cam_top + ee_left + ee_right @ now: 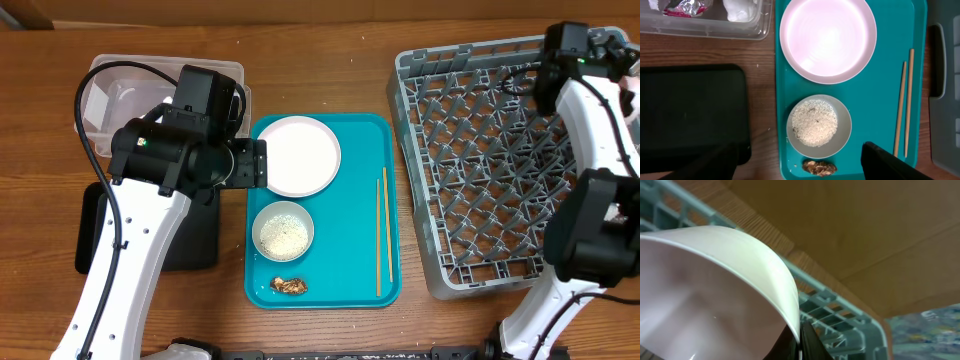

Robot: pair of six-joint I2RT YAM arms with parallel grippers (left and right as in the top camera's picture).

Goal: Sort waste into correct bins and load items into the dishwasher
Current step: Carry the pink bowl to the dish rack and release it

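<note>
The dishwasher rack point(470, 200) fills the right side of the table, its visible slots empty. The teal tray point(355, 230) lies just left of it. Further left are a black bin point(200, 245) and, behind it, a clear container point(110, 85) with wrappers inside.

On the tray, the round plate point(300, 155) sits at the far end. The bowl of rice point(283, 230) sits nearer, and the chopsticks point(381, 230) run lengthwise along the right edge. A brown food scrap point(289, 285) lies at the near end.

The right gripper point(800, 345) hangs over the rack's far right corner. Its jaws look pinched onto the rim of a pale dish point(715, 290), which is tilted with the rack's grid just beyond it. Slotting it in probably means lowering it edge-first between the tines.

The left gripper point(262, 167) hovers at the tray's left edge with its jaws spread wide and nothing in them. It is the nearer arm for the bowl and scrap, which lie straight below its camera
</note>
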